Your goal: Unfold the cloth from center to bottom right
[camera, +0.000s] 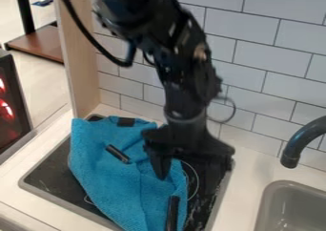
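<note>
The blue cloth [108, 177] lies bunched and creased over the left and middle of the black stove top [47, 170], its lower end reaching the front of the view. Dark bar-like pieces show on it near its top edge, upper middle and lower right. Above the cloth's right side hangs the black gripper [191, 170], its fingers spread apart with nothing visible between them. The left finger [160, 168] overlaps the cloth in view, while the other is over the stove's right part. Whether the left finger touches the cloth, I cannot tell.
At the right stand a dark curved faucet [305, 139] and a grey sink [290, 206]. A white tiled wall [274, 72] rises behind the counter, and a wooden panel [83, 58] stands at the back left.
</note>
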Action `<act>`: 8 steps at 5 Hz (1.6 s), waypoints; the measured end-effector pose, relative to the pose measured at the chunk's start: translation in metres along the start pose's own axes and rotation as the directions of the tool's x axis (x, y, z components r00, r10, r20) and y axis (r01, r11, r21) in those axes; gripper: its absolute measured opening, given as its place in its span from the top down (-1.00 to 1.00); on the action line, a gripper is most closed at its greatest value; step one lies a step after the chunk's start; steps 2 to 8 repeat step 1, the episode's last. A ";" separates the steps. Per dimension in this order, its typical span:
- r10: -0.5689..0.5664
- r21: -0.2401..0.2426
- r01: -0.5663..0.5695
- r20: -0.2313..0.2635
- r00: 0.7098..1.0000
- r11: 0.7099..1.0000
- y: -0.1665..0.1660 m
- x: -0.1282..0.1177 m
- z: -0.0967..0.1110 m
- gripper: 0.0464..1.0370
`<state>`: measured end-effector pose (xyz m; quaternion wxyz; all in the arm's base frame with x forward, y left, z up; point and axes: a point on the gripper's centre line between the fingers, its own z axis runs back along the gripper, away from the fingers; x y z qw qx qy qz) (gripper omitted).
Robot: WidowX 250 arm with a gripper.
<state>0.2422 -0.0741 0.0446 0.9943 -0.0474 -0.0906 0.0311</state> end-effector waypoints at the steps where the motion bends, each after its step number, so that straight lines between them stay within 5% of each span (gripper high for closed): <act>1: -0.009 -0.011 0.009 0.059 0.998 1.000 0.001 0.003 0.023 -0.92; 8: -0.009 -0.011 0.009 0.059 0.998 1.000 0.001 0.003 0.023 -0.92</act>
